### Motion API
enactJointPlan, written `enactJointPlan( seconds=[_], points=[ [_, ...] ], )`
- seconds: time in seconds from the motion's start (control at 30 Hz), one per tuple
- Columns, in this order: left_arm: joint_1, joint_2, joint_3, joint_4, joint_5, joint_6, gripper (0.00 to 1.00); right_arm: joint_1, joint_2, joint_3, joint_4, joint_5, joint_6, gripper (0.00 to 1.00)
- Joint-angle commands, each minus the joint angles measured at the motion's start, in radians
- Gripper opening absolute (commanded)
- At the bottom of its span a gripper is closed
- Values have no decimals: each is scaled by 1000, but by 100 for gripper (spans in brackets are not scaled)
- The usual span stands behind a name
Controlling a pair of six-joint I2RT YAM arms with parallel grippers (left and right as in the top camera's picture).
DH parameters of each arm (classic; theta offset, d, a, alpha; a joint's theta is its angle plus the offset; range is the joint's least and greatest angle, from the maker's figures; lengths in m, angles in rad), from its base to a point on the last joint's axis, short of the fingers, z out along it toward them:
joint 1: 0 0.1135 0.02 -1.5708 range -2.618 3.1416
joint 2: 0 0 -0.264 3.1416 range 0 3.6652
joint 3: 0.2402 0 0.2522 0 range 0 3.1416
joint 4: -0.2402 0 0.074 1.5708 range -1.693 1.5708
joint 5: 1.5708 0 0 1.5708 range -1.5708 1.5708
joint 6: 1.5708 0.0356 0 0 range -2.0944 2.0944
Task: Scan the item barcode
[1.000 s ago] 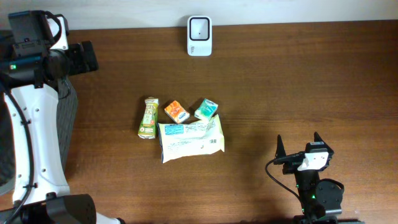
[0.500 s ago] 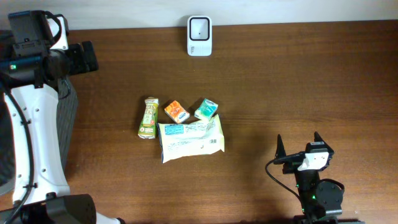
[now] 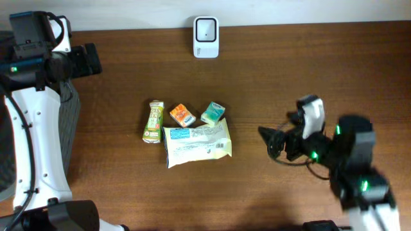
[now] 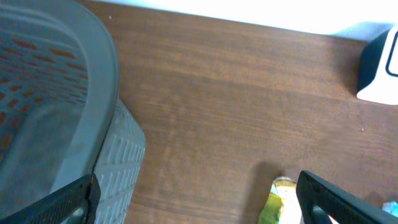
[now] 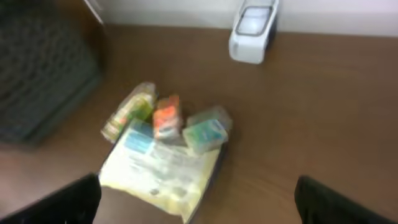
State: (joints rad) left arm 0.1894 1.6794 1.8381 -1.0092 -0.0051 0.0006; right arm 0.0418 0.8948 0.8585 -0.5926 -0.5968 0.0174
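Four items lie grouped mid-table: a yellow-white pouch [image 3: 196, 143] [image 5: 161, 171], a green-yellow pack [image 3: 153, 121] [image 5: 127, 112] [image 4: 277, 202], an orange box [image 3: 182, 115] [image 5: 166, 117] and a teal box [image 3: 213, 113] [image 5: 205, 132]. The white scanner [image 3: 206, 37] [image 5: 252, 31] [image 4: 379, 68] stands at the table's far edge. My right gripper [image 3: 270, 142] [image 5: 199, 205] hangs open to the right of the pouch, pointing at the group, touching nothing. Near the far left, over the basket's edge, my left gripper [image 3: 90, 59] [image 4: 199, 205] is open and empty.
A grey mesh basket [image 3: 70, 122] [image 4: 50, 93] [image 5: 43, 68] stands at the table's left side, under the left arm. Bare brown table [image 3: 308, 77] lies between the items and the scanner and on the right.
The right arm has risen from the front edge and swung left toward the items, its gripper still open. The left arm and the items have not moved.
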Motion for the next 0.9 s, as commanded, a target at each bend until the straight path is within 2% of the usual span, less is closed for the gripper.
enactJointPlan(
  seconds=[0.0, 0.03, 0.1, 0.13, 0.2, 0.3, 0.4, 0.43, 0.47, 0.53, 0.67, 0.73, 0.87],
  points=[
    [2, 2, 1, -3, 1, 14, 99, 3, 251, 229, -142, -183, 2, 99],
    [2, 2, 1, -3, 1, 15, 99, 4, 335, 277, -116, -265, 21, 99],
    [2, 2, 1, -3, 1, 14, 99, 5, 439, 292, 13, -433, 168, 99],
    [2, 2, 1, -3, 1, 14, 99, 30, 520, 292, 103, -527, 183, 99],
    [2, 2, 1, -3, 1, 15, 99, 169, 646, 292, 162, -486, 191, 99],
    [2, 2, 1, -3, 1, 15, 99, 344, 766, 292, 233, -383, 304, 99],
    [2, 2, 1, -3, 1, 15, 99, 510, 903, 292, 496, -489, 423, 99],
    [2, 2, 1, -3, 1, 15, 99, 553, 933, 292, 620, -469, 430, 90],
    [2, 2, 1, -3, 1, 15, 99, 579, 943, 292, 626, -396, 442, 77],
    [2, 2, 1, -3, 1, 15, 99, 641, 946, 292, 516, -154, 445, 69],
    [2, 2, 1, -3, 1, 15, 99, 748, 946, 292, 456, 123, 420, 68],
    [2, 2, 1, -3, 1, 14, 99, 763, 946, 292, 340, 265, 410, 68],
    [2, 2, 1, -3, 1, 14, 99, 711, 946, 298, 119, 306, 425, 66]
  ],
)
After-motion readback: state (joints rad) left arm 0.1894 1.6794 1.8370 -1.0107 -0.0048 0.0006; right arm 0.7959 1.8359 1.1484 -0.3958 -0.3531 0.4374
